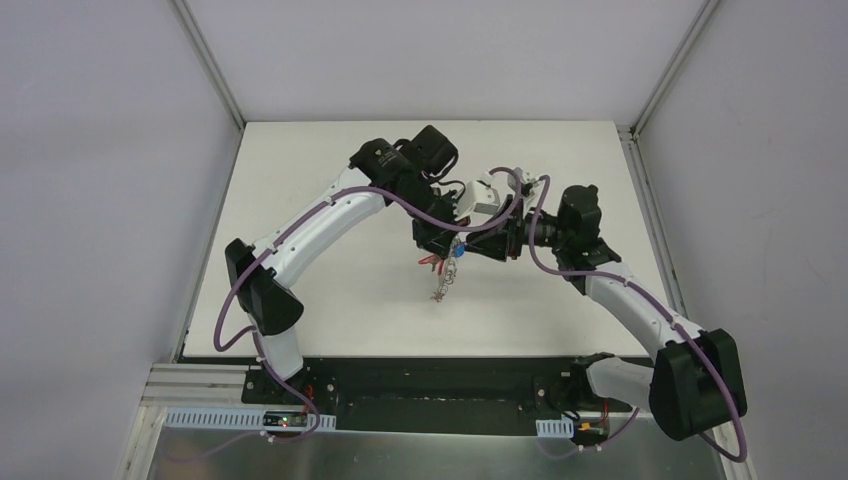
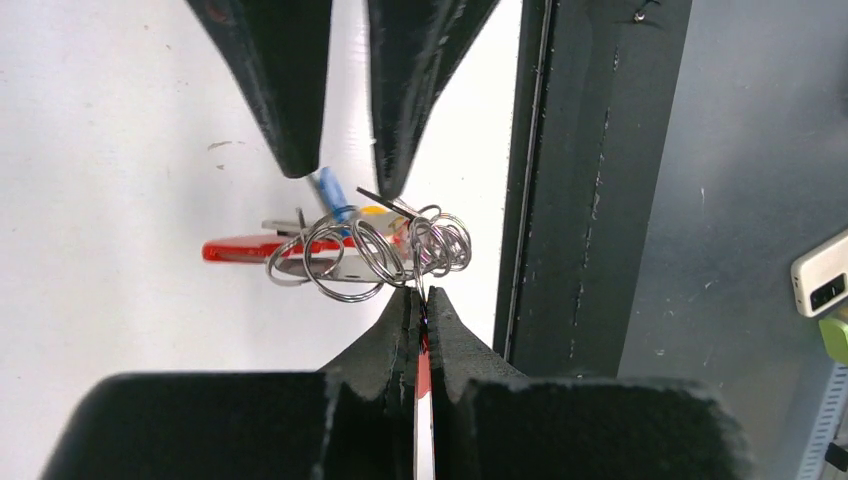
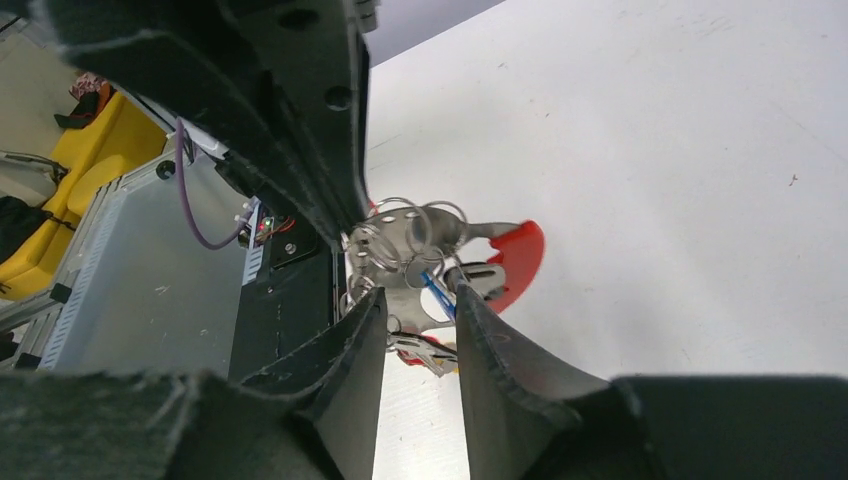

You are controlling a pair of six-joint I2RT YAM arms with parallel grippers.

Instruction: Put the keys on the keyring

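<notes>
Left wrist view: the left gripper (image 2: 420,296) is nearly closed, a thin red sliver pinched between its fingers, and the keyring (image 2: 372,250) sits bunched right at its tips with the grey rings fanned just beyond them. The keyring's red band (image 2: 235,248) juts out to one side of those tips. The right gripper (image 2: 345,178) faces it tip to tip from the far side of the rings, its fingers a narrow gap apart, with a blue piece (image 2: 328,188) lying in that gap. The right wrist view shows the same blue piece between its fingers, but not whether either finger touches it. From the top external view the bunch hangs below the meeting grippers, over the white table (image 1: 560,160).
</notes>
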